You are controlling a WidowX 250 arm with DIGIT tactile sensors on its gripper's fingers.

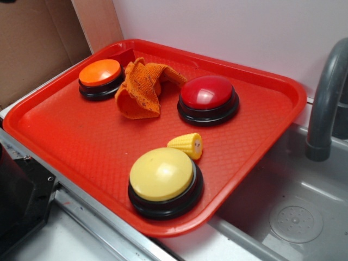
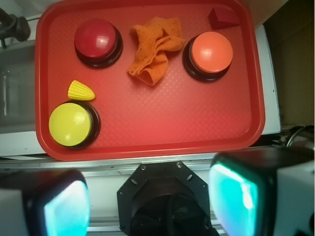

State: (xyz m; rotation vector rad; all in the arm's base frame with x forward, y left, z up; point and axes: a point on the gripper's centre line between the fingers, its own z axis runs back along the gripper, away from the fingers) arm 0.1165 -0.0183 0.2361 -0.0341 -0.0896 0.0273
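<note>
Above the near rim of the red tray (image 2: 172, 123), the claw (image 2: 150, 201) is hanging w/ its two fingers spread wide (nothing between them, nothing touching them). Closest to it, the yellow button (image 2: 70, 124) is sitting flat on the tray, in the near corner on the sink (image 1: 293, 217) side. A toy corn cob (image 2: 80, 91) is lying just beside that button, on its far side (touching or a hair apart, can't tell).

Toward the tray's far rim, a red button (image 2: 96, 38) is resting on the sink side, and an orange button (image 2: 211, 51) is sitting in the opposite far corner. A crumpled orange cloth (image 2: 153, 46) is lying between them, closer to the orange one. A grey faucet (image 1: 326, 103) is standing just past the tray's sink-side rim.

As for progress, judging by the layout: no contact is being made yet. The claw is gripping and pressing nothing, and every item is lying loose on the tray, approx. well below the fingers.
</note>
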